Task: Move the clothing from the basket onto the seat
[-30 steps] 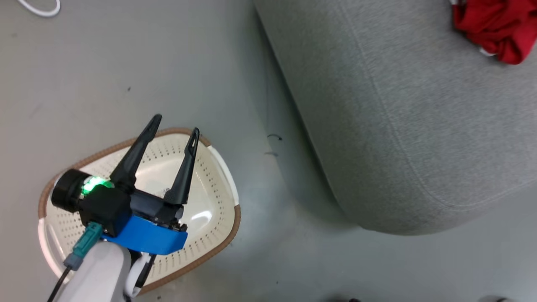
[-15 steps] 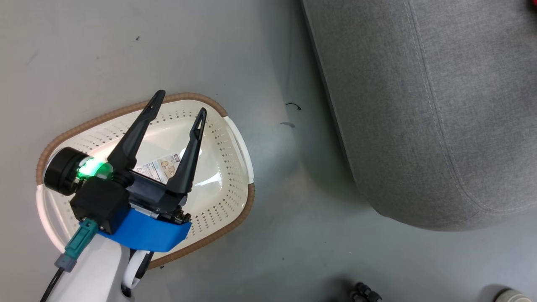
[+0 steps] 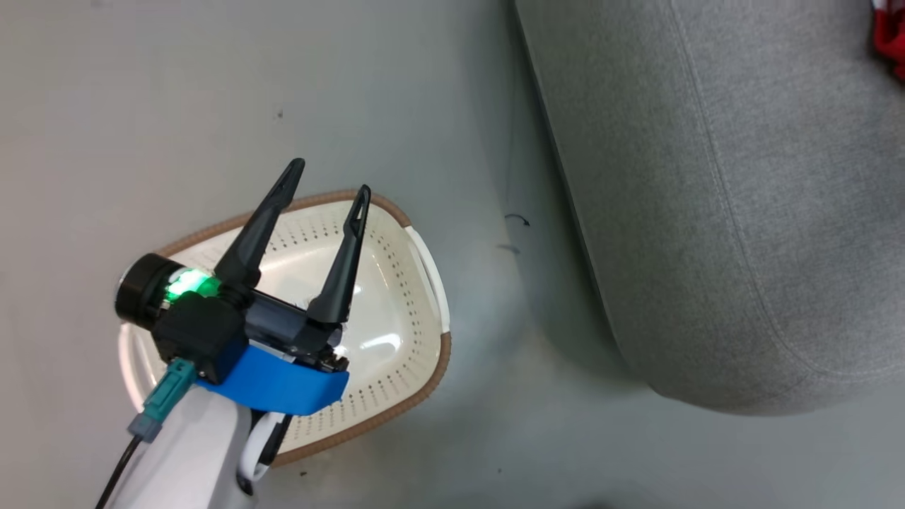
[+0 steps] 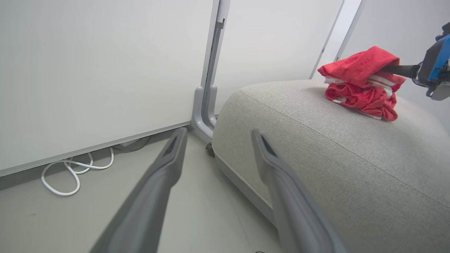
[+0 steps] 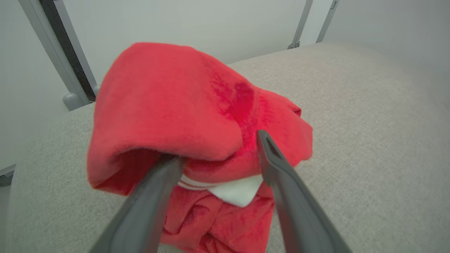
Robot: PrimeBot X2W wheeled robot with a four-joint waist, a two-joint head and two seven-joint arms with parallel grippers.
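The basket [image 3: 406, 311] stands on the grey floor with no clothing in it. My left gripper [image 3: 330, 177] hovers over it, open, nothing between its fingers [image 4: 168, 158]. The seat [image 3: 707, 212] fills the right side. On top of the seat [image 4: 334, 151] lies the clothing [image 4: 362, 80], a plain red piece over a red one with white stripes; a sliver of red [image 3: 892, 39] shows at the head view's edge. My right gripper [image 5: 218, 147] is at the pile with its jaws spread; the plain red garment [image 5: 175, 105] drapes over its left finger, the striped one [image 5: 225, 211] below.
A white partition wall with a grey post [image 4: 211, 88] stands behind the seat [image 5: 369, 123]. A looped white cable [image 4: 70, 175] lies on the floor at its foot. Small dark marks [image 3: 516, 220] dot the floor between basket and seat.
The whole head picture has shifted, so the camera has moved. My left gripper still hangs open over the basket in the same pose.
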